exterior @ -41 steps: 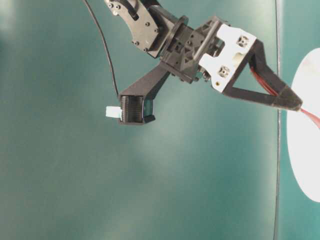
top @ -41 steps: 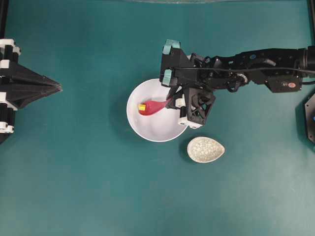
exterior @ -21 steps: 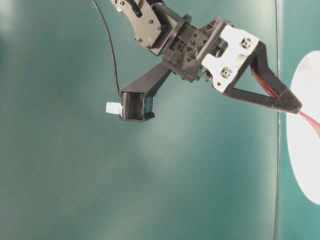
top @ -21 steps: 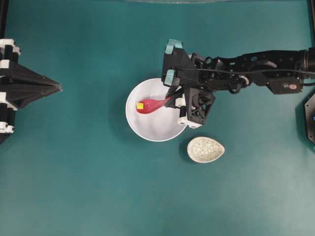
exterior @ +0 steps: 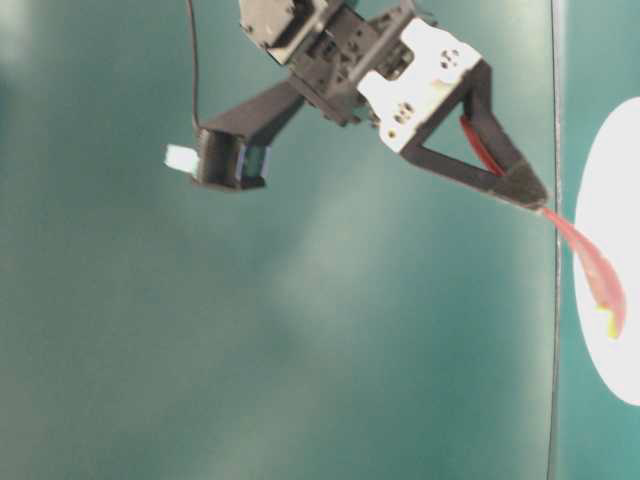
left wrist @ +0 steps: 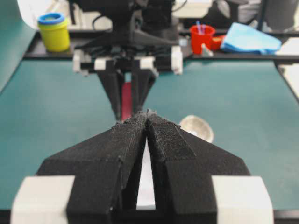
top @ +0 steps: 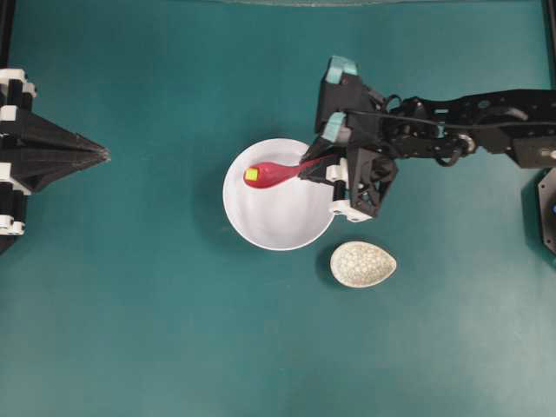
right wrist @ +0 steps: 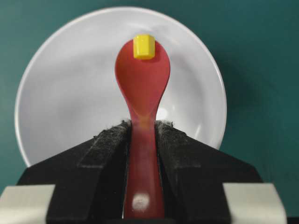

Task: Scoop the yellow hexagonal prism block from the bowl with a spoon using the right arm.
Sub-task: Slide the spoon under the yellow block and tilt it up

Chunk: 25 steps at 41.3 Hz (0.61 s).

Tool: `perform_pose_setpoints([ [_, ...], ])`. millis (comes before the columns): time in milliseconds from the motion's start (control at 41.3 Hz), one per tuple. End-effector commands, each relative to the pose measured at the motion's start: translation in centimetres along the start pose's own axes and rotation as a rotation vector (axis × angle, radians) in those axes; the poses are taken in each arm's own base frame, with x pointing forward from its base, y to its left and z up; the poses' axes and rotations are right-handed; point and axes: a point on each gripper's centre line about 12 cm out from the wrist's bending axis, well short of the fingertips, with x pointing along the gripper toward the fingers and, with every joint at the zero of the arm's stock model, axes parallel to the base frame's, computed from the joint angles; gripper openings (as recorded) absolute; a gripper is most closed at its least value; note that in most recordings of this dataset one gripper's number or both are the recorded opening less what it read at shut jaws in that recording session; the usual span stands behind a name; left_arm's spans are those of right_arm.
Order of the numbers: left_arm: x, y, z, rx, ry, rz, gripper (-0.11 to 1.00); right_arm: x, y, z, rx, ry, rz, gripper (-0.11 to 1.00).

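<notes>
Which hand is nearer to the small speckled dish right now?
Right. The right hand, shut on the spoon, sits near the speckled dish, over the bowl's rim. The left hand is far off at the table's left edge.

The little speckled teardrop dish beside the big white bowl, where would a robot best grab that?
Probably at the rim of the speckled dish, coming straight down from above with one finger inside and one outside. It lies flat and shallow on the table, so its sides give little to pinch. The pointed end, facing right in the overhead view, is narrowest and lies farthest from the white bowl.
</notes>
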Motion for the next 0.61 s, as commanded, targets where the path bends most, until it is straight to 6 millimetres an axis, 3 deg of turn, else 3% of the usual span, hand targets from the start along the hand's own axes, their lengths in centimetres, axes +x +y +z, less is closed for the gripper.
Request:
perform_pose_setpoints([
  [0,0.2,0.0,1.1,0.002,-0.029,0.001,0.07,-1.6,0.5,1.5,0.0,-0.087,0.003,0.25],
  [581,0.2,0.1,1.1,0.002,-0.031,0.002,0.07,-5.8,0.7,1.3,0.085,-0.252,-0.003,0.25],
])
